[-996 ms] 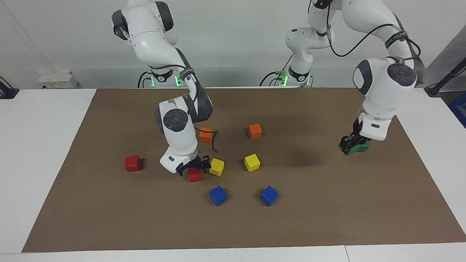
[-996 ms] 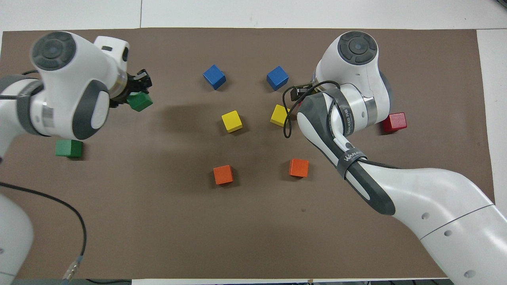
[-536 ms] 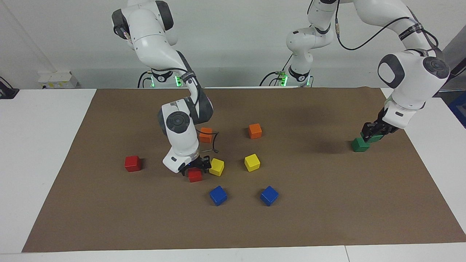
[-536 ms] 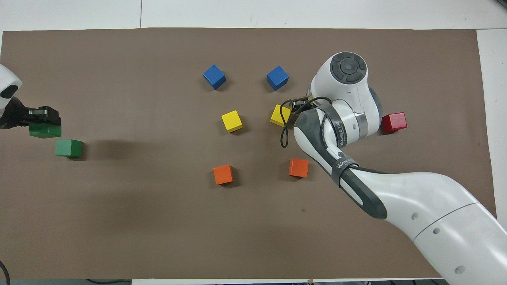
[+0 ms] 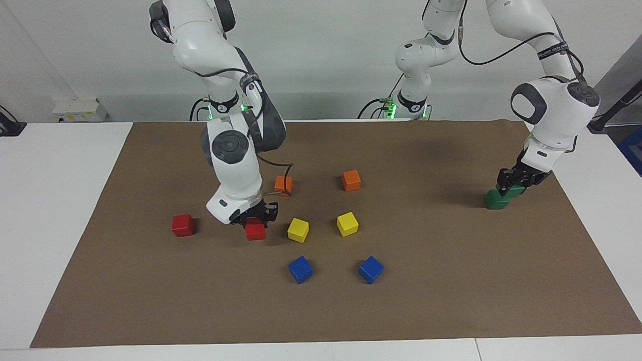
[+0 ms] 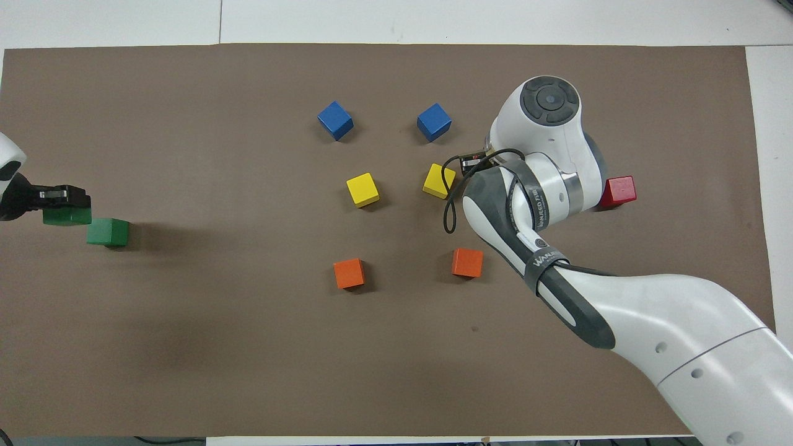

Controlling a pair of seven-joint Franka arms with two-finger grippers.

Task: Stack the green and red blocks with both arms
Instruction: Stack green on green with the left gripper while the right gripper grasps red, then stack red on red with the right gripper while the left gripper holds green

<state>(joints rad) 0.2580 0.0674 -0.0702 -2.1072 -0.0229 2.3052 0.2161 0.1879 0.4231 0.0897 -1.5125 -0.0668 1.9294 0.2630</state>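
Right gripper [image 5: 257,216] has lifted its clamped red block [image 5: 255,231] off the mat, left gripper [image 5: 511,183] clamps a green block [image 5: 515,189] by its mate [image 5: 495,199]; next, carry each over its mate.

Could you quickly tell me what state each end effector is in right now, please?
Left end effector: closed, holding a green block.
Right end effector: closed, holding a red block.

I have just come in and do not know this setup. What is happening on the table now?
Two robot arms are stacking blocks. The left gripper holds a green block over a second green block, at its own end of the brown mat. The right gripper is shut on a red block, with the other red block lying close by.
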